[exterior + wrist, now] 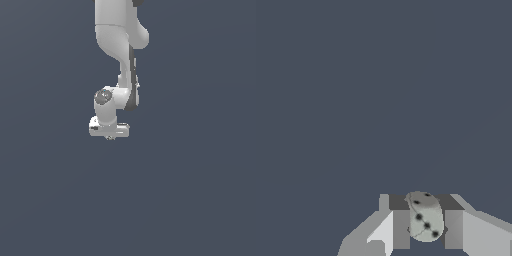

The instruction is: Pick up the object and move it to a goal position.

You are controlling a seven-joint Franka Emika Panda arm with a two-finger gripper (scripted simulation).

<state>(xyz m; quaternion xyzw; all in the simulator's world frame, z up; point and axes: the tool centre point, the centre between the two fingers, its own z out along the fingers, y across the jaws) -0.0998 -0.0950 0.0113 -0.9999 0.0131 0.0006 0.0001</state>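
Only non-task thing in view: a flat, uniform dark blue-grey surface point(200, 190) filling the whole exterior view as backdrop. Same plain surface point(356, 90) fills most of the wrist view, no texture, no edges, no markings visible. Can't tell if it is floor, table or plain background.
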